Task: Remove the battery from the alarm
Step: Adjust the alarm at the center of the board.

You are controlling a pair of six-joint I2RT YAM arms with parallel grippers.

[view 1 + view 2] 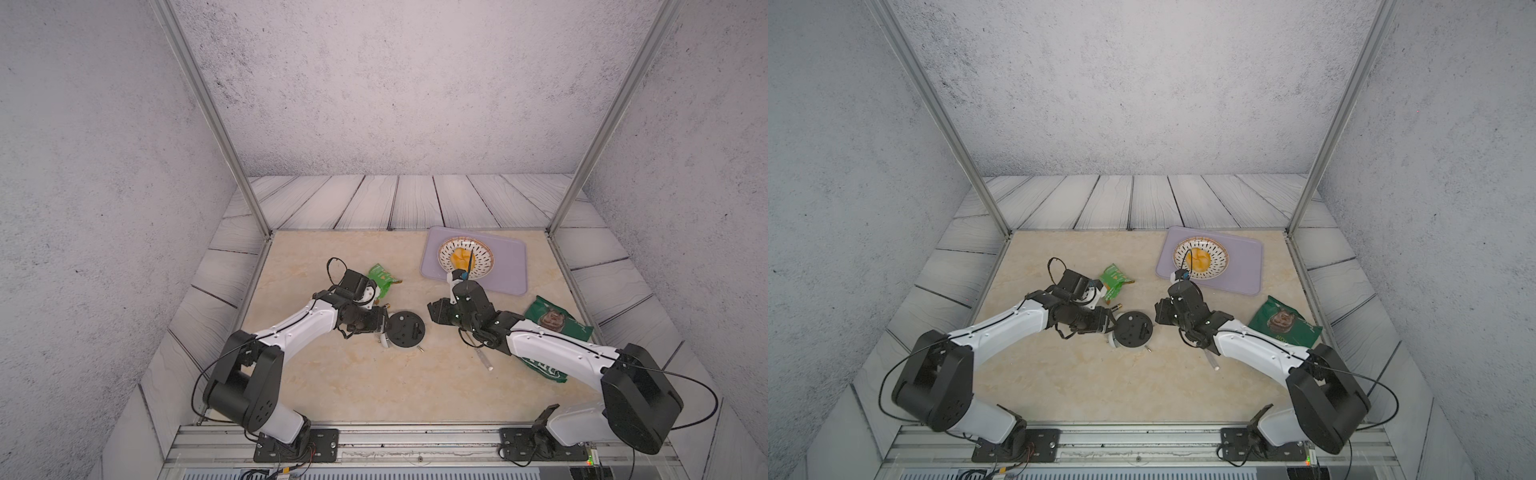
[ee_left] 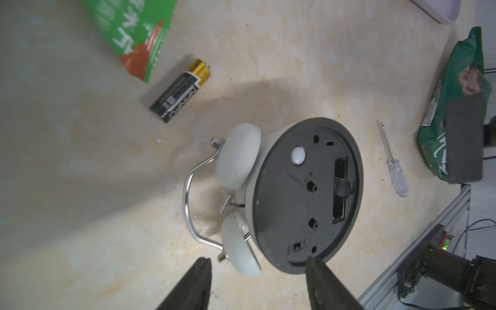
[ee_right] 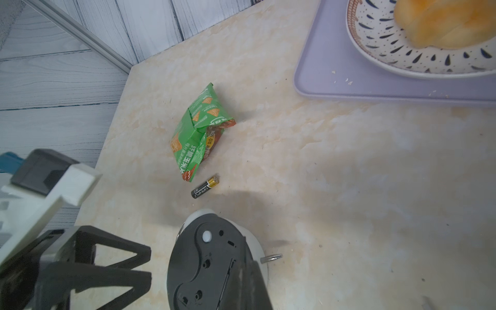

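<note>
- The alarm [image 2: 303,193] lies dial-down on the worktop [image 1: 353,386], a little left of centre in both top views. Its black back faces up, which puts the battery slot [image 2: 339,188] within reach from above.
- In the left wrist view that slot is an open rectangle on the right of the back, and it looks empty.
- The battery [image 2: 180,91] lies loose on the worktop in the upper left of the left wrist view. It is apart from the alarm and just beside the corner of the green snack packet [image 2: 139,35]. Judging by this, the removal itself is done.
- The left pincer [image 2: 257,261] is at the bottom edge of its own view with its jaws standing wide. One finger is near the rim of the black back and the other is clear of the lower bell, and nothing is clamped. It reads as a steadying position, not a grip.
- The right pincer [image 1: 434,311] is closed on nothing and sits just right of the alarm in a top view. Whether it touches the back I cannot tell.
- A clear-handled screwdriver [image 2: 393,161] lies unused to the right of the alarm, near a dark green bag [image 2: 453,102].
</note>
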